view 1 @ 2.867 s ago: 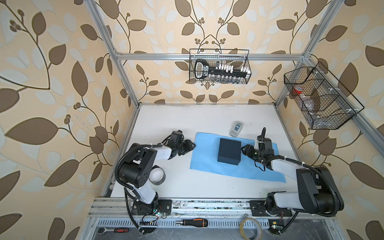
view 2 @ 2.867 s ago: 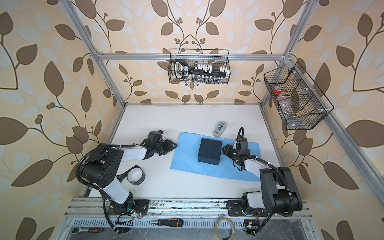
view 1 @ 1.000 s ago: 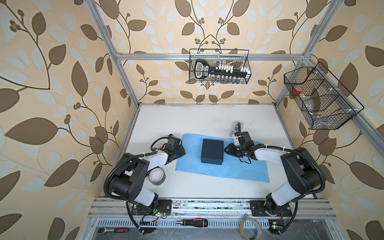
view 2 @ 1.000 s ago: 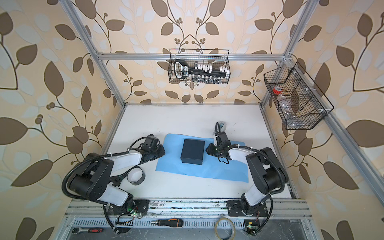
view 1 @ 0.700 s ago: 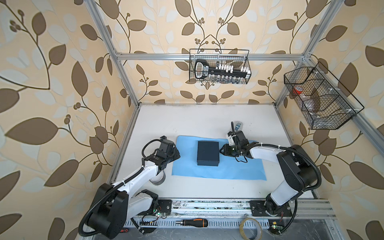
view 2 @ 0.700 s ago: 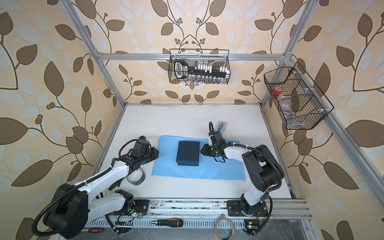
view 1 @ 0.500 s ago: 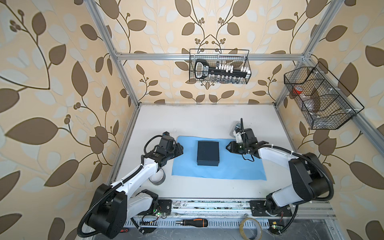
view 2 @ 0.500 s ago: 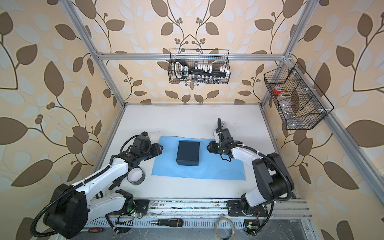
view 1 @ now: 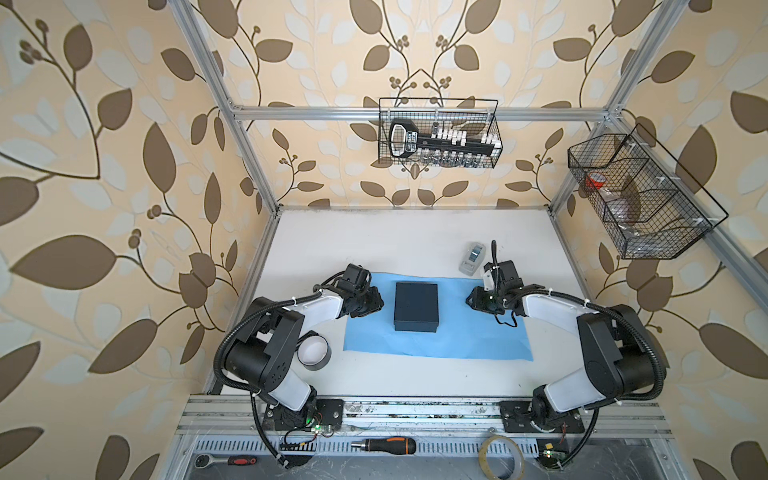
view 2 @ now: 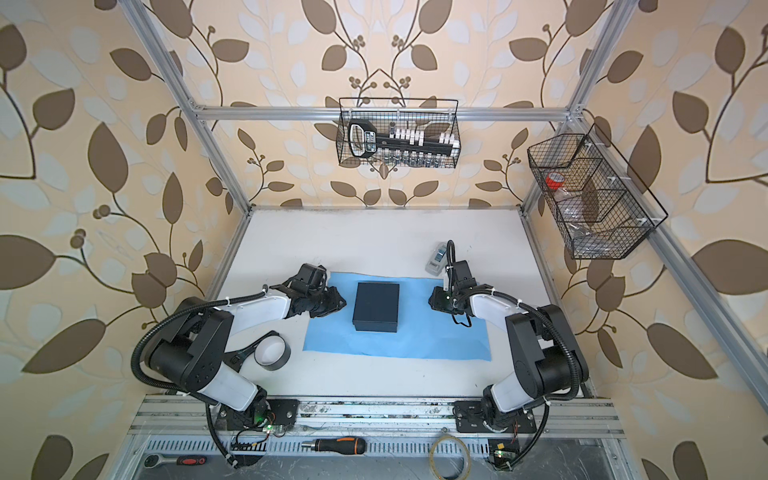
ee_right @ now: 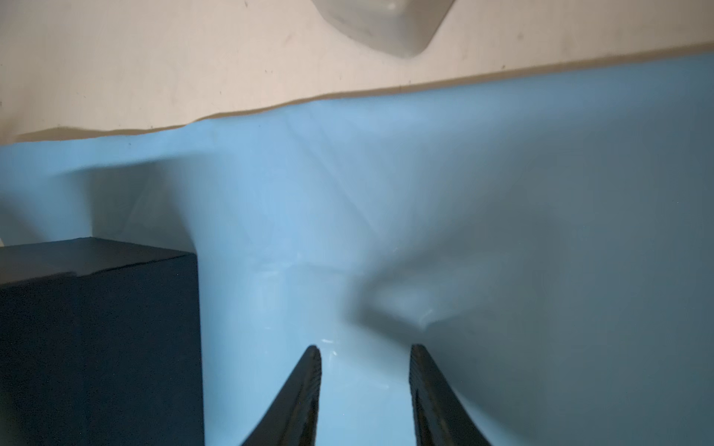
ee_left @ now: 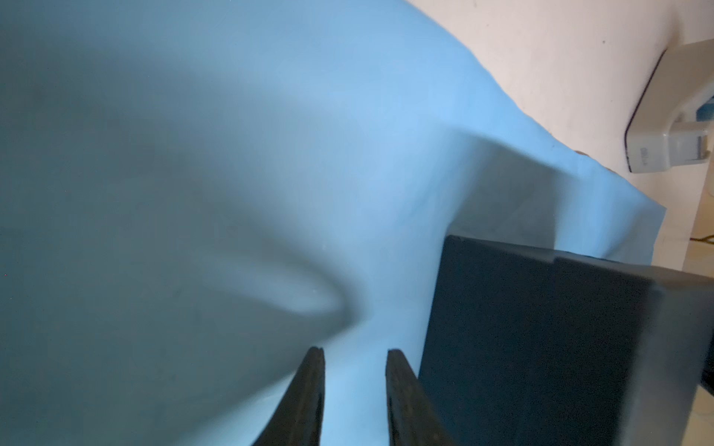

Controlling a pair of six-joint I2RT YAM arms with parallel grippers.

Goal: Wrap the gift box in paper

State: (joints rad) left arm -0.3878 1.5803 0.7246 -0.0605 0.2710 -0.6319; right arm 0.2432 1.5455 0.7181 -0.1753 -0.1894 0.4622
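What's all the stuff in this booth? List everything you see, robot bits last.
gift box: one, dark navy, on the paper
paper: one sheet, light blue, on the table under the box
tape dispenser: one, grey, just behind the paper
dark tape roll: one, black, beside the left arm's base
clear tape roll: one, yellowish, front tray, right
screwdriver: one, black and orange, front tray, middle
ratchet: one, silver with red grip, front tray, left
back basket: one, black wire, rear wall, holding sockets
side basket: one, black wire, right wall
table: one, white
left gripper: one, black, jaws parted, left of the box
right gripper: one, black, jaws parted, right of the box
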